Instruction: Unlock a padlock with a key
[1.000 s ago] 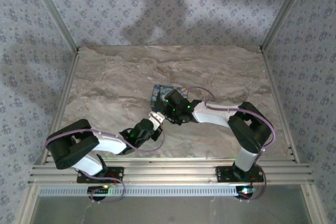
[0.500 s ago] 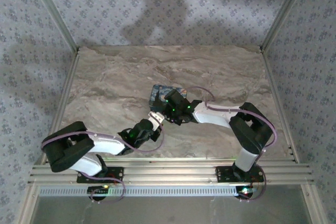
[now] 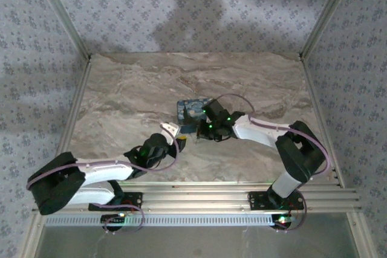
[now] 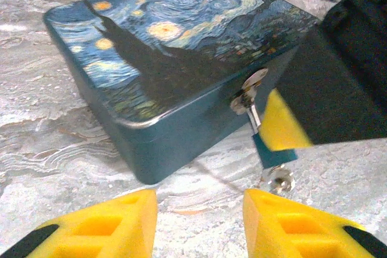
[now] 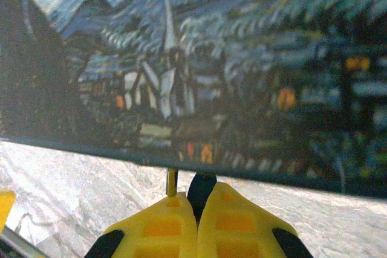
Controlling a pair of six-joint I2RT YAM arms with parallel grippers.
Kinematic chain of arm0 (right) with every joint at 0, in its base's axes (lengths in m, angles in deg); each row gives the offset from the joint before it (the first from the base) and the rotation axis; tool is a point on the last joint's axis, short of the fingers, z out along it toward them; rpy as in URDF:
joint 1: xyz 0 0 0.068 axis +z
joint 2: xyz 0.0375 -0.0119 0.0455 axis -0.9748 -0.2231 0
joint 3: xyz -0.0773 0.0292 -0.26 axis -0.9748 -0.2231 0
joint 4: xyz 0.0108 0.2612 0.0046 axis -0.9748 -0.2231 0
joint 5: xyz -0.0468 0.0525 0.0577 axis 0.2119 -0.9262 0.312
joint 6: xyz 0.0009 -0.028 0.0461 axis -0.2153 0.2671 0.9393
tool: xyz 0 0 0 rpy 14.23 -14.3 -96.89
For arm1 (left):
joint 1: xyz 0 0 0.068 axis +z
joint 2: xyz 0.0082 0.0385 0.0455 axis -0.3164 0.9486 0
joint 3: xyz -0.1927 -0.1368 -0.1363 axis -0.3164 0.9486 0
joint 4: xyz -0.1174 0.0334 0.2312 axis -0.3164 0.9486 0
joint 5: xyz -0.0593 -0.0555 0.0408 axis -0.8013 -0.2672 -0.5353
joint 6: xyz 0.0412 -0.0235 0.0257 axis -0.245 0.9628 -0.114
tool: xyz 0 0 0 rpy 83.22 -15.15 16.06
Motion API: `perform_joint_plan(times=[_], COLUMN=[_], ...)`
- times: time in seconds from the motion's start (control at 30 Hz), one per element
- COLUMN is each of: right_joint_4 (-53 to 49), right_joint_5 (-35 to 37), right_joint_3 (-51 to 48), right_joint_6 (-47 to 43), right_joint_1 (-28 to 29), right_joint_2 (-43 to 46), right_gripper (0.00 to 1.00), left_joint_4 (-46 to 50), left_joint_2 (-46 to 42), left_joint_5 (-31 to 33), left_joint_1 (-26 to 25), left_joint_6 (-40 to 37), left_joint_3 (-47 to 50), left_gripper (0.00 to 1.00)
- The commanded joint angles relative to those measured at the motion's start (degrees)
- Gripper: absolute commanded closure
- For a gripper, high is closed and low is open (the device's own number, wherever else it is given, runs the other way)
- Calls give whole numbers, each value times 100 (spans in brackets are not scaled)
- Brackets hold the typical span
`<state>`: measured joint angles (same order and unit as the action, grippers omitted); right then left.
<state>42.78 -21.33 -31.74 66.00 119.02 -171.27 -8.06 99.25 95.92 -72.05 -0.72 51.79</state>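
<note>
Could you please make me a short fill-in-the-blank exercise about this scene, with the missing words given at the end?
1. The left hand is ___, with nothing between its fingers.
2. The right hand is shut on the padlock at the front of the ___ box.
3. The lid of the box is ___.
Missing words: open; blue; closed.

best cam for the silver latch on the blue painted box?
Left wrist: the silver latch is sharp on the blue painted box's front wall. Top external: latch too small to tell. Right wrist: blurred painted lid, latch unclear.
</note>
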Motion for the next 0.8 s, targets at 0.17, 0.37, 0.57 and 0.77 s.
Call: perform_joint_plan(times=[0.17, 0.37, 0.57, 0.77], right_joint_4=[-124, -208, -99, 557], right_joint_5=[-948, -1328, -1170, -1070], right_joint_3=[-335, -416, -644, -1003], right_joint_6=[-1502, -1987, -1849, -1171], right_joint_1=[-601, -824, -955, -979], right_joint_2=[814, 854, 871, 988], right_gripper=[100, 100, 100, 100], left_joint_4=[831, 879, 1011, 971], left_joint_2=[-835, -782, -520, -517], left_joint_5=[-279, -391, -683, -694], left_joint_1=[392, 557, 645, 661], left_joint_6=[413, 584, 658, 693], left_joint_3=[64, 55, -176, -188], left_gripper=[57, 57, 57, 58])
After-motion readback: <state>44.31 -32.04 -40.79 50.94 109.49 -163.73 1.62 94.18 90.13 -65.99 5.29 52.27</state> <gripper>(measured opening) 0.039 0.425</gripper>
